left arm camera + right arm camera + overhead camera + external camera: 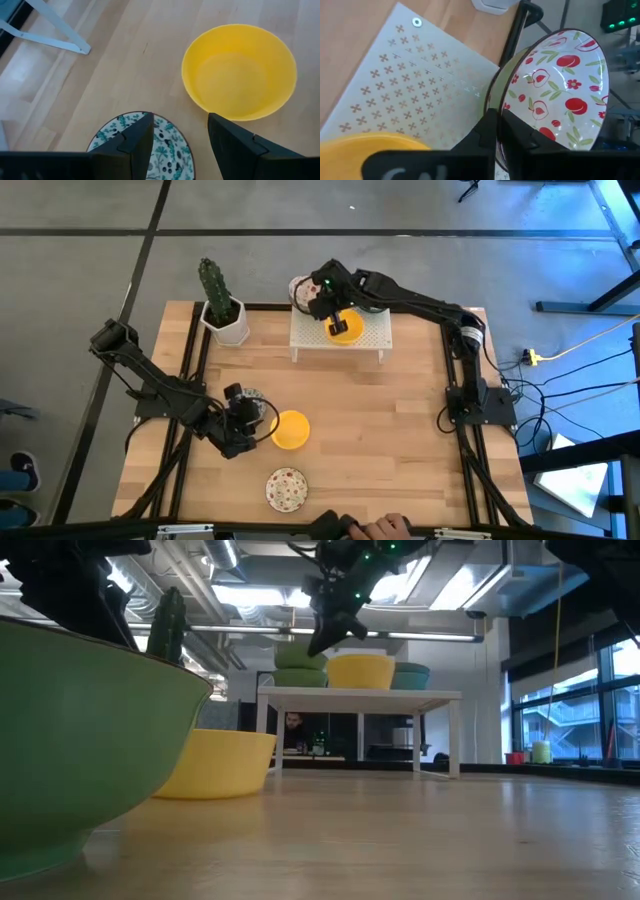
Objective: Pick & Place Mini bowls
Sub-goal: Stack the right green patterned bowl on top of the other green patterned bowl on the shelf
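- The right end effector [318,298] is seen over the back left corner of the white perforated stand [372,332], closed on the rim of a fruit-patterned bowl [560,90], which is stacked on another bowl.
- In the right wrist view that bowl's white inside, printed with red fruit and green leaves, is shown beside the stand's perforated top.
- A yellow bowl [345,327] is seen resting on the stand, just beside the right end effector.
- The left end effector [238,417] is held low over the front left of the bench [400,430], its fingers [131,142] partly open above a green-patterned bowl [167,150] that sits on the bench.
- A second yellow bowl [291,429] is placed on the bench just beside the left end effector.
- A speckled bowl [286,488] is set near the front edge of the bench.
- A potted cactus [220,305] stands at the back left, beside the stand.
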